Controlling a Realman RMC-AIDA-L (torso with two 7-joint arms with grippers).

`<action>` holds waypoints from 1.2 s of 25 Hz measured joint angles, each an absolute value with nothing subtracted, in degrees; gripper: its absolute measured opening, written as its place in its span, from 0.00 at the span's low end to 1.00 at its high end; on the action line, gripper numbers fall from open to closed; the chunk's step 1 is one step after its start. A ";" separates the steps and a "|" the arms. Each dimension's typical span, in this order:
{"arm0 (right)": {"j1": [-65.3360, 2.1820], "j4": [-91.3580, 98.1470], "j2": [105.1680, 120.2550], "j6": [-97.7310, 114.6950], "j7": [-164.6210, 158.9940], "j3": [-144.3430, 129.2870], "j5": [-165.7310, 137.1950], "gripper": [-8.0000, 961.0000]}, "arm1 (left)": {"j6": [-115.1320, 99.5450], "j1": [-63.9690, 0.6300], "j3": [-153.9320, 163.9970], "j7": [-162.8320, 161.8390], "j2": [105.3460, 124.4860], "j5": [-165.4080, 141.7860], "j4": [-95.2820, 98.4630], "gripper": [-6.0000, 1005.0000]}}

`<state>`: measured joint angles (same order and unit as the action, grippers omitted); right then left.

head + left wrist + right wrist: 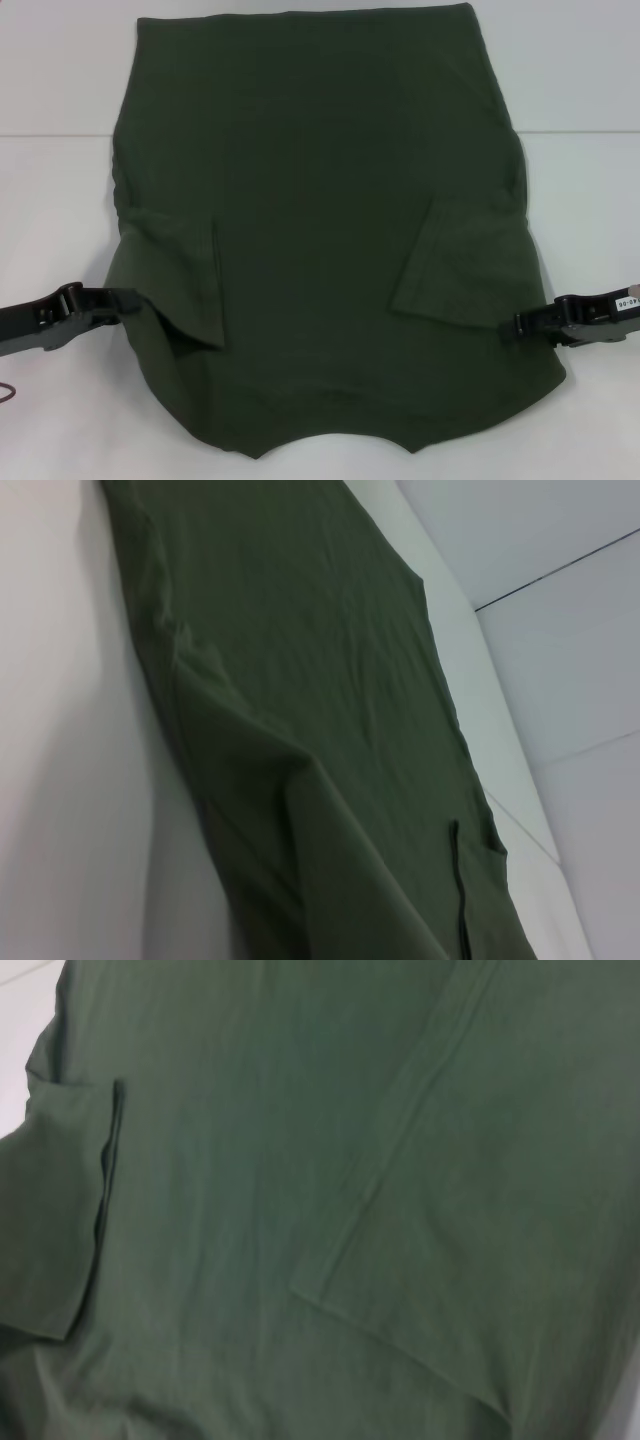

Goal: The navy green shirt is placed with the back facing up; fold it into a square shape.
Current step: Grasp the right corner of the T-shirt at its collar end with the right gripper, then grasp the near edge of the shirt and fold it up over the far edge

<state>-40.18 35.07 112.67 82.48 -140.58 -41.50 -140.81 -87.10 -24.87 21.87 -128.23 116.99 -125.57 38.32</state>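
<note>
The navy green shirt (320, 230) lies flat on the white table (60, 220), plain side up, with both sleeves folded in over the body. The left gripper (128, 300) sits low at the shirt's left edge and the right gripper (522, 325) at its right edge; the left has its fingers closed on the cloth; whether the right has, I can't tell from here.
</note>
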 joint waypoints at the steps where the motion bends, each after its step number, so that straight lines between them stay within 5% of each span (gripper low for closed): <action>1: -40.21 35.02 112.67 82.46 -140.71 -41.54 -140.94 0.76 | -87.09 -24.93 21.75 -128.23 116.98 -125.55 38.32 0.03; 7: -39.99 35.01 112.58 82.35 -141.22 -41.39 -141.26 0.76 | -87.09 -25.25 21.48 -128.24 116.98 -125.50 38.32 0.03; 13: -40.31 34.98 112.64 82.21 -141.08 -41.85 -141.44 0.57 | -87.09 -25.40 21.44 -128.24 116.98 -125.50 38.26 0.03; 18: -40.21 34.98 112.59 82.16 -141.01 -41.99 -141.44 0.32 | -87.12 -25.40 21.44 -128.24 116.98 -125.50 38.23 0.03; 21: -39.88 34.98 112.50 82.16 -140.85 -42.01 -141.44 0.07 | -87.25 -25.40 21.44 -128.19 116.98 -125.51 38.23 0.03; 30: -37.83 35.33 112.05 83.50 -138.45 -41.49 -141.04 0.05 | -92.52 -24.54 22.06 -126.05 114.40 -126.14 38.56 0.03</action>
<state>-37.83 35.33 112.05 83.50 -138.45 -41.49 -141.04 -92.52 -24.54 22.06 -126.05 114.40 -126.14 38.56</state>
